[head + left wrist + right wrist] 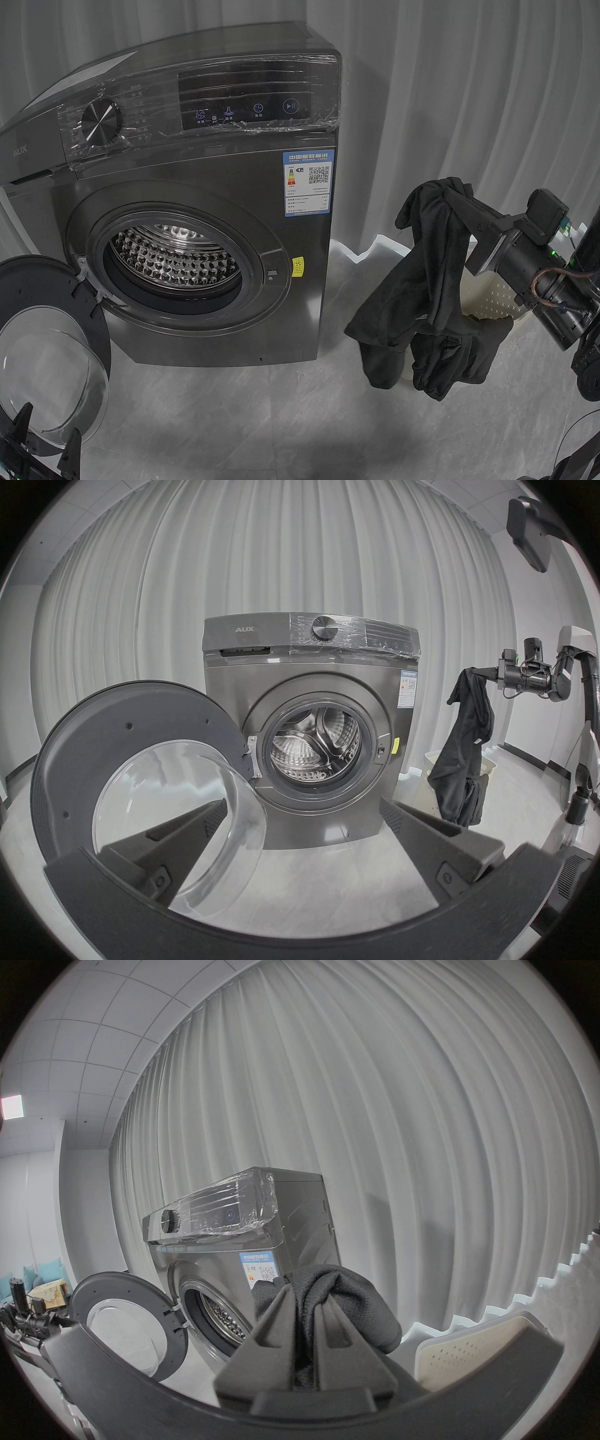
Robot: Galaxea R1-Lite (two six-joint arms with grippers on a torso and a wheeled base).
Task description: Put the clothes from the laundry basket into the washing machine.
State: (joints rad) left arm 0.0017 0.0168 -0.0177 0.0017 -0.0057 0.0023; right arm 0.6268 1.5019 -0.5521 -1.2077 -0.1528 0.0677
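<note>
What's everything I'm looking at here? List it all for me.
washing machine: one, dark grey, robot's left, before the curtain
door: one, dark rim, clear window, swung open
drum: one, shiny metal, inside the machine
garment: one, black, hanging from the right pincer
laundry basket: one, cream, floor behind the garment
curtain: one, white, background
left pincer: one, black, open, low near the door
right pincer: one, black, shut on the garment

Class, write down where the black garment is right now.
The black garment hangs on the head view's right, clamped in the right gripper, in front of the laundry basket, right of the washing machine.
</note>
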